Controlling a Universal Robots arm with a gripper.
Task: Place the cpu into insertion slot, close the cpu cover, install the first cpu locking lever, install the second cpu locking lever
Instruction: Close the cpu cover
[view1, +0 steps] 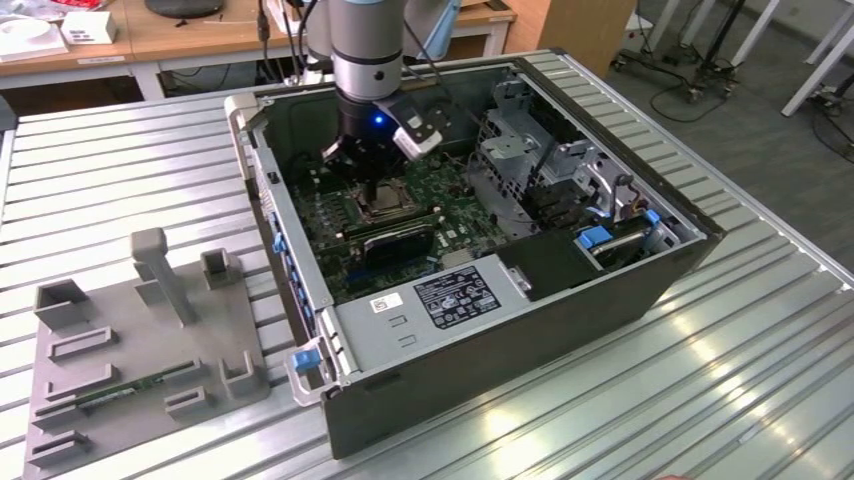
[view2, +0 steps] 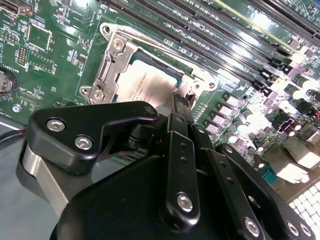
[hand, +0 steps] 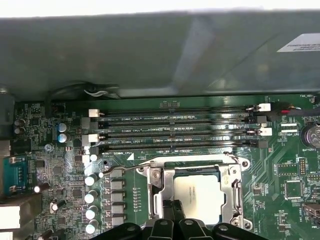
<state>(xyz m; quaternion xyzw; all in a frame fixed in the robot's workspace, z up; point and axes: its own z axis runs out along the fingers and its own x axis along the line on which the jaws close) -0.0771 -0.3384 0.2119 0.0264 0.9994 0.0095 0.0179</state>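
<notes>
The cpu lies flat in the insertion slot, its silvery top showing. The silver cpu cover lies down around it, framing the chip in its window. A thin wire locking lever runs along the socket's side nearest the memory slots, its hooked end sticking out past the corner. My gripper hangs straight above the socket inside the open case. In both wrist views its black fingertips are together at the socket's edge, with nothing visible between them.
Long black memory slots run beside the socket, with the case wall behind them. A row of capacitors stands off one corner. A dark heatsink block, a drive cage and a grey fixture tray are nearby.
</notes>
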